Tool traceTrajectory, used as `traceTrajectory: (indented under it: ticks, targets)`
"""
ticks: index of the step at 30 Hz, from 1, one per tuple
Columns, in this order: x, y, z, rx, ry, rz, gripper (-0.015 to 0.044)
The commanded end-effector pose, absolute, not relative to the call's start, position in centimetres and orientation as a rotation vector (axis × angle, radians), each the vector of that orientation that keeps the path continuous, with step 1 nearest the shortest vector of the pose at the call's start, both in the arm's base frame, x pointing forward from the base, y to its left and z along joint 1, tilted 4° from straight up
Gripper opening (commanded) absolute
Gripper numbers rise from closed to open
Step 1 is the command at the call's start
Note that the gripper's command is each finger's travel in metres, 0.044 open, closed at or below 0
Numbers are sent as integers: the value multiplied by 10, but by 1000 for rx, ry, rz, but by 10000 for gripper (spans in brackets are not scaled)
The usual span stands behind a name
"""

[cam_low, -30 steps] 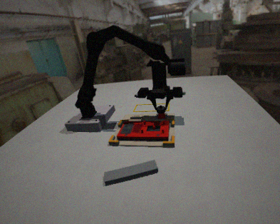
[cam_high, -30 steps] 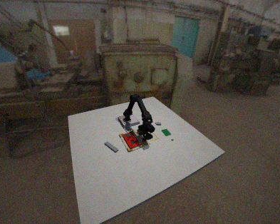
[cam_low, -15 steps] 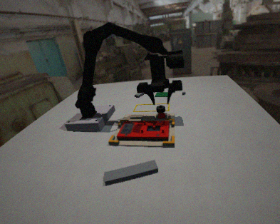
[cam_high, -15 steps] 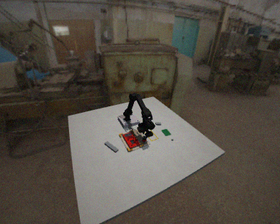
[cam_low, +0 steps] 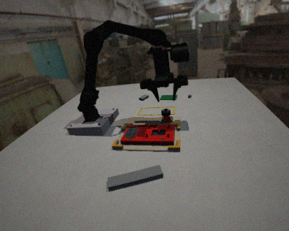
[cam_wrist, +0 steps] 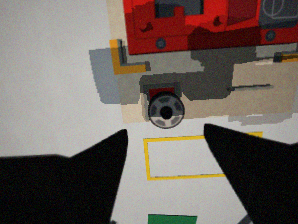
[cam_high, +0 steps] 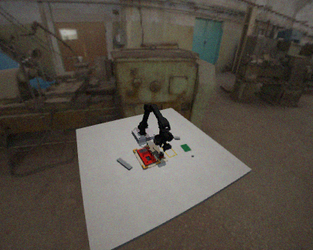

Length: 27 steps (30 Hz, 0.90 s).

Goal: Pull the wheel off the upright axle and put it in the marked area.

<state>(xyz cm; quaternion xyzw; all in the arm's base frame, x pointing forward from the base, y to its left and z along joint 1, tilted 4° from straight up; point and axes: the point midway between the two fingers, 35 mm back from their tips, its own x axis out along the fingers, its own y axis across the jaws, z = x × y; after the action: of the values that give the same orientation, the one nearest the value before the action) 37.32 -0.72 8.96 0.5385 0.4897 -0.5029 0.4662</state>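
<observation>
White table (cam_low: pixel 229 154) carried the wheel (cam_wrist: pixel 166 110) on its axle at twelve o'clock of the gripper (cam_wrist: pixel 165 145), which hung wide and empty above the yellow marked area (cam_wrist: pixel 192 157).

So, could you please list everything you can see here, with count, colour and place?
Table: one, white, in a dim workshop.
Wheel: one, black with grey hub, on its axle at the board's edge, next to the outline.
Marked area: one, yellow outline, beside the wheel, nothing in it.
Board: one, tan with orange corners, red assembly on top, near the arm's base.
Green tile: one, beyond the outline.
Long grey bar: one, alone on the near side of the table.
Small grey block: one, behind the outline.
Tiny dark piece: one, right of the green tile.
Arm: one, black, on a grey base.
End effector: one, open, raised above the outline, holding nothing.
</observation>
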Motion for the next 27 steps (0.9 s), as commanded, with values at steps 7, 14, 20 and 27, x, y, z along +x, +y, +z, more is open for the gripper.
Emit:
traceTrajectory:
  ticks: [7,14,20,27]
  targets:
    - [369,-4,34,1310,1216,-1251,300]
    - [368,-4,37,1307,1223,-1251,215]
    - [368,-4,37,1307,1223,-1251,175]
    - [368,-4,37,1307,1223,-1251,30]
